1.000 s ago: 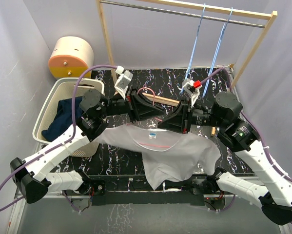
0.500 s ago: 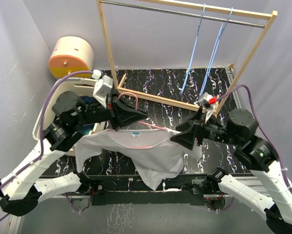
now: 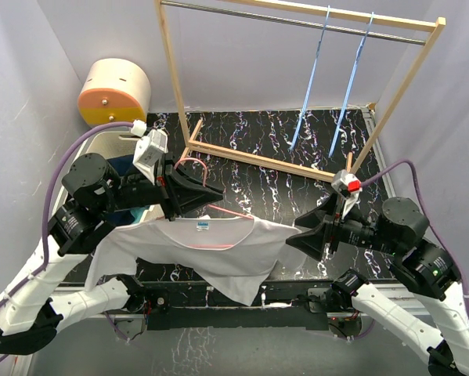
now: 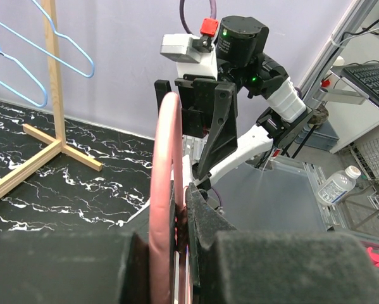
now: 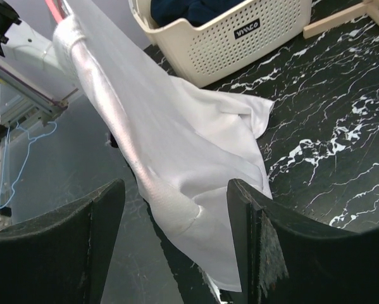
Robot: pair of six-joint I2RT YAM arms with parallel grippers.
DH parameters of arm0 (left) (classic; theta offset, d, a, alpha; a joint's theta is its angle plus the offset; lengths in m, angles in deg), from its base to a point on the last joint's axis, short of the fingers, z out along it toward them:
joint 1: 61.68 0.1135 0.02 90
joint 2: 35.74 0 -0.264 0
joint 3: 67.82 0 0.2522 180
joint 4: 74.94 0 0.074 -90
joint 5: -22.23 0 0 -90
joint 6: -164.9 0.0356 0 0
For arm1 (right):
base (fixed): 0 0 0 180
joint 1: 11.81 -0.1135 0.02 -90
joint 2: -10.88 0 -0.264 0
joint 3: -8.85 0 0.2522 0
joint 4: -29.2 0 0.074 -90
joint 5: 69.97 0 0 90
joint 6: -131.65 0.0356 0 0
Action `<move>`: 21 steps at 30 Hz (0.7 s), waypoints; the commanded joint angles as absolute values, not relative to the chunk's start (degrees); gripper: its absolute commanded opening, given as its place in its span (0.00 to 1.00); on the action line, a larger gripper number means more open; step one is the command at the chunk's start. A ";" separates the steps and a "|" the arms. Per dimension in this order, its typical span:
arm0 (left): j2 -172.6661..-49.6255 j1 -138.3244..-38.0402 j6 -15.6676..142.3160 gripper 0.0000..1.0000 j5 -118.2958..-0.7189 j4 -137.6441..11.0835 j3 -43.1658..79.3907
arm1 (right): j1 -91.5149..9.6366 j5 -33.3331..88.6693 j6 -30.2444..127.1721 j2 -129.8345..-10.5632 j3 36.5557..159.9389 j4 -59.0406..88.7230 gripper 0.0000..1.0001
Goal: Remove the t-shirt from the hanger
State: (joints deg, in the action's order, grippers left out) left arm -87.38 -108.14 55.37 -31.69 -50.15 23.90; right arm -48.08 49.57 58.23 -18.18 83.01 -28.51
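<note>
A white t-shirt [image 3: 218, 254] hangs on a pink hanger [image 3: 228, 211] above the table's near edge. My left gripper [image 3: 203, 190] is shut on the hanger's hook and holds it up. In the left wrist view the hook [image 4: 161, 190] stands clamped in the left gripper [image 4: 180, 212]. My right gripper [image 3: 301, 235] is open just right of the shirt's right shoulder, with nothing held. The right wrist view has the t-shirt [image 5: 170, 145] draped ahead of the right gripper [image 5: 176, 190], past its spread fingers [image 5: 265, 240].
A wooden rack [image 3: 171, 86] with a metal rail carries two blue hangers [image 3: 312, 78] at the back. A cream laundry basket [image 5: 240, 31] holding dark blue clothes [image 5: 195, 7] stands at the left. A cream and orange drum [image 3: 115, 90] sits behind it.
The left arm has carried the hanger and shirt leftwards and towards the near edge. The right gripper has opened, let go of the shirt and drawn back to the right.
</note>
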 commanded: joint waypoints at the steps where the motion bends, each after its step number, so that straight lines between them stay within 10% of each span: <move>1: -85.91 -108.07 55.17 0.00 -32.23 -49.74 26.11 | -48.02 53.30 56.85 -18.42 81.41 -26.46 0.68; 13: -86.19 -108.01 57.53 0.00 -34.02 -47.01 29.50 | -48.02 57.44 55.40 -17.41 79.53 -27.45 0.60; 21: -85.48 -108.07 57.27 0.00 -34.37 -46.61 29.45 | -48.02 51.51 55.78 -17.40 78.91 -26.50 0.08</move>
